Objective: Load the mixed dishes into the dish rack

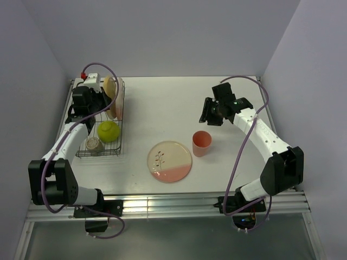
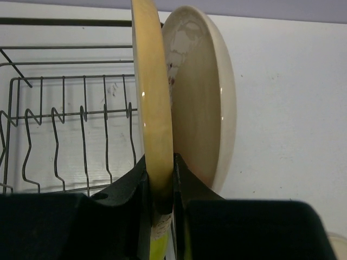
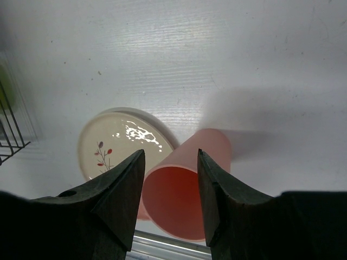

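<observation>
The black wire dish rack [image 1: 103, 154] stands at the table's left. A lime-green bowl [image 1: 108, 130] and a tiny grey speckled dish [image 1: 94, 144] sit in its near part. My left gripper [image 2: 161, 173] is shut on the rim of a yellow-edged cream plate [image 2: 153, 108], held upright at the rack's far end [image 1: 112, 96]. A second cream plate [image 2: 203, 108] stands upright right beside it. A cream and pink plate with a leaf sprig [image 1: 169, 161] lies flat on the table. The salmon-pink cup [image 1: 201, 143] stands upright to its right. My right gripper [image 3: 171, 157] is open above the cup [image 3: 184, 189], not touching it.
The rack's upright prongs [image 2: 65, 114] stand left of the held plate. A rack corner [image 3: 11, 130] shows at the left edge of the right wrist view. A metal rail [image 1: 179, 203] runs along the table's near edge. Walls close in the back and both sides.
</observation>
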Motion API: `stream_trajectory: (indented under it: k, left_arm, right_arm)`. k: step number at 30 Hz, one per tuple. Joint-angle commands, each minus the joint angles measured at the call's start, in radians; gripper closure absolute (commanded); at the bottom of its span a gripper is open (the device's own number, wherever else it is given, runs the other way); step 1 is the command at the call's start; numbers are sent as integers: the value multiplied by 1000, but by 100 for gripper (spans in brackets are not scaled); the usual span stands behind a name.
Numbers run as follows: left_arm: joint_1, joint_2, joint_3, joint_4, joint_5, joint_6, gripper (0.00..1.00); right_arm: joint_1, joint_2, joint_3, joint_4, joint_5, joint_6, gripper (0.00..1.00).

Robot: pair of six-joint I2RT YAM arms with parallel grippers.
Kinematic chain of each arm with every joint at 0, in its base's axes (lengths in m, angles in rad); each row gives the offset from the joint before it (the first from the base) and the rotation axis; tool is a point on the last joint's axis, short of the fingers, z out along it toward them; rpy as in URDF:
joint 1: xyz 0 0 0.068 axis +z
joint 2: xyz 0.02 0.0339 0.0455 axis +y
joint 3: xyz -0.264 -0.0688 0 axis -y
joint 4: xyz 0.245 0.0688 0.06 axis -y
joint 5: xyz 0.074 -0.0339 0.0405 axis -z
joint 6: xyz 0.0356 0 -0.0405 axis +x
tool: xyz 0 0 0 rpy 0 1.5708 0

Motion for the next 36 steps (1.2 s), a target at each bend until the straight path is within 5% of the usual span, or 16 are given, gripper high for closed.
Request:
stream_trajectory:
  k: [1,10,16,20,36]
  left_arm:
    - [-5,9,33,140,-2,20,100]
    - [-62,110,75,94,-61,49,94]
    - [-72,121,90,76,-94,40,60]
    - [-81,109,87,76,-114,37,46]
    - [-120,-68,95,24,-215,9,42]
  right_arm:
    - [-2,-35,-13,36,-3,4,49]
    - [-2,-46,-40,45,1,-2,49]
    - [-2,-46,-37,45,1,-4,49]
    - [-2,-48,-37,50,-7,1,49]
    - [-2,-92,-29,28,-26,9,49]
